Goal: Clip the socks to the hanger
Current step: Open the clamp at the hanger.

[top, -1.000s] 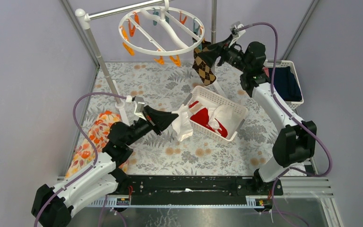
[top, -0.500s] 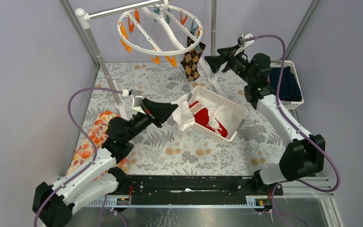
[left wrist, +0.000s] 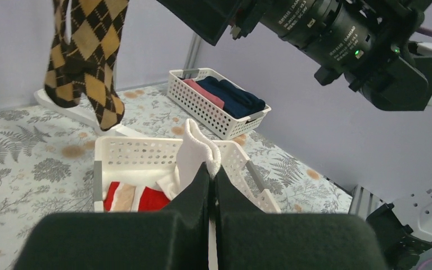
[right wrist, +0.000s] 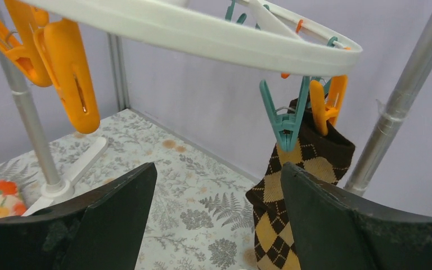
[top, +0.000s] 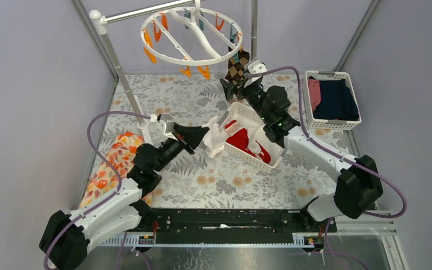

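L gripper (top: 202, 136) clamped shut on the whitish sock (top: 216, 142), pinching its cuff at the left corner of the basket (top: 248, 159). Red socks (top: 241, 138) lie inside basket. R gripper (top: 229, 90) wide open, nothing betw fingers, above basket's far-left corner. Hanger (top: 171, 57) up behind basket. Argyle sock (top: 237, 66) dangles behind basket too, clipped to hanger rim by teal pin (right wrist: 285, 121) + orange pin (right wrist: 322, 109).
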Robot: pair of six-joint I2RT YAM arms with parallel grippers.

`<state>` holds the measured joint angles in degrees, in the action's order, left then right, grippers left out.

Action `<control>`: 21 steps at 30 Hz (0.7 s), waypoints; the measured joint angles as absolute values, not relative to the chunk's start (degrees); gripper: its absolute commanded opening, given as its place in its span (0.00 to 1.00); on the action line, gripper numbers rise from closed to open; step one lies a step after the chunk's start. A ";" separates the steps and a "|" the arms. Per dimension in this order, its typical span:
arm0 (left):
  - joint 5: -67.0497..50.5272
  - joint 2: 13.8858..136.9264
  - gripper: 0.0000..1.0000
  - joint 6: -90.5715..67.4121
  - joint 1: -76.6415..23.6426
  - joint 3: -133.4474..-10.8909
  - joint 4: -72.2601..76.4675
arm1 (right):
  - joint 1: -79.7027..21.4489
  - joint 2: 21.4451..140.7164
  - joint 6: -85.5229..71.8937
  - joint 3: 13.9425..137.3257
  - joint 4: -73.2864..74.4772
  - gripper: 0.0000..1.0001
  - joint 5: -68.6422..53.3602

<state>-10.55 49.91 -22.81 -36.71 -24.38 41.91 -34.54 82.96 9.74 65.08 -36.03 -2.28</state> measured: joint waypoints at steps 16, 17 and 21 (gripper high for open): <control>-8.78 39.99 0.00 -20.51 -37.36 -21.85 35.42 | -40.47 87.77 27.88 56.55 -58.24 0.93 15.38; -8.80 40.14 0.00 -20.45 -37.43 -21.67 35.44 | -40.47 87.77 28.56 56.53 -58.24 0.93 15.33; -9.17 40.86 0.00 -20.40 -37.45 -21.37 35.44 | -40.45 88.09 30.46 57.25 -58.65 0.98 14.50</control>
<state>-9.17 40.86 -20.40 -37.45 -21.37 35.44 -40.45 88.09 30.46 57.25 -58.65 14.50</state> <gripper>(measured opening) 0.011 0.929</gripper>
